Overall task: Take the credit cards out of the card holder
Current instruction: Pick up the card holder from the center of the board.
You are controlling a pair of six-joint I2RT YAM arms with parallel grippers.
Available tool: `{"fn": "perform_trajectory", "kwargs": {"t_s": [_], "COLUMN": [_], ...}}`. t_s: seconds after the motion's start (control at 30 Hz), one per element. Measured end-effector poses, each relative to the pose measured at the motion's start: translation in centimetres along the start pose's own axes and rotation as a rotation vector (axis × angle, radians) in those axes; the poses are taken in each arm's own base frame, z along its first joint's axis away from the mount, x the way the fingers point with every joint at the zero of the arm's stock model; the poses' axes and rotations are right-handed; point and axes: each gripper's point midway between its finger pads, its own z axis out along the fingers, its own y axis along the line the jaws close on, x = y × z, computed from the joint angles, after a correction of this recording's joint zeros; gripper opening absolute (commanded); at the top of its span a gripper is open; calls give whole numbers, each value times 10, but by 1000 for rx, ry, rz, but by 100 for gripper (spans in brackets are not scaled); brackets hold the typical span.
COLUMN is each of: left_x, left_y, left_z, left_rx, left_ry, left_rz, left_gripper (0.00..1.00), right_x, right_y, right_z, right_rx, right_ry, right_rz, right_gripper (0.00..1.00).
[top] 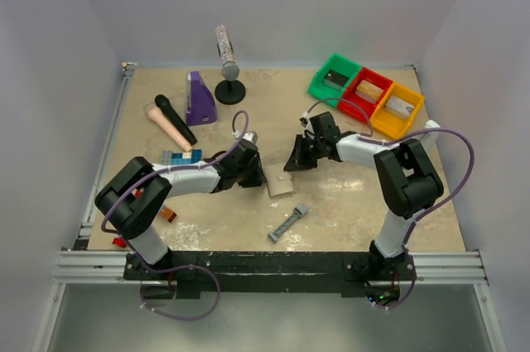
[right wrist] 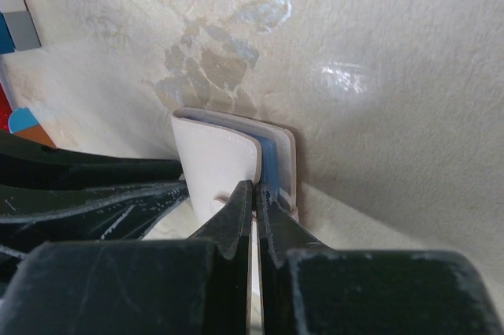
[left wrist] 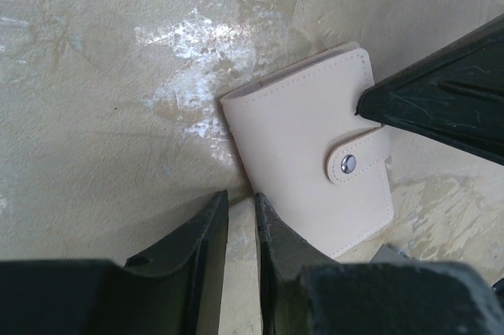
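The card holder (top: 280,180) lies closed on the table between my two arms, pale cream outside with a snapped strap (left wrist: 349,163). My right gripper (right wrist: 253,190) is shut, its tips pinching the holder's open edge (right wrist: 236,158) beside the strap. A blue inner layer (right wrist: 270,163) shows between the covers there. The credit cards are hidden inside. My left gripper (left wrist: 241,197) rests low at the holder's left edge, jaws slightly apart with only bare table between them. In the top view the left gripper (top: 251,171) and the right gripper (top: 292,163) flank the holder.
A grey bar-shaped tool (top: 289,222) lies in front of the holder. A blue studded block (top: 180,156), a black and a peach stick (top: 172,120) and a purple piece (top: 199,98) sit at the left. A small stand (top: 229,79) is at the back, coloured bins (top: 365,94) at the back right.
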Motion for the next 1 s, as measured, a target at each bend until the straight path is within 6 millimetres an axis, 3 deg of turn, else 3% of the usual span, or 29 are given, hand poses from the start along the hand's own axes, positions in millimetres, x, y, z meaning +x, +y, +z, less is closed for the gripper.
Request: {"fn": "perform_trajectory", "kwargs": {"t_s": [0.2, 0.33, 0.5, 0.67, 0.73, 0.87, 1.0], "left_x": [5, 7, -6, -22, -26, -31, -25], "left_y": [11, 25, 31, 31, 28, 21, 12], "left_z": [-10, -26, -58, -97, -110, -127, -139], "left_rx": [-30, -55, -37, 38, 81, 189, 338], "left_ry": [-1, -17, -120, -258, -306, -398, -466], "left_rz": [-4, -25, -57, -84, -97, -106, -95], "left_gripper": [25, 27, 33, 51, 54, 59, 76], "right_x": [12, 7, -2, 1, 4, 11, 21], "right_y": [-4, 11, 33, 49, 56, 72, 90], "right_z": [-14, -35, -63, -90, -102, -123, -139], "right_rx": [-9, -41, -85, -124, -147, -193, -253], "right_ry": [3, -45, -115, -156, -169, -188, -190], "right_rz": [15, -16, -67, -99, -115, -146, -185], "right_gripper": [0, 0, 0, 0, 0, 0, 0]}}
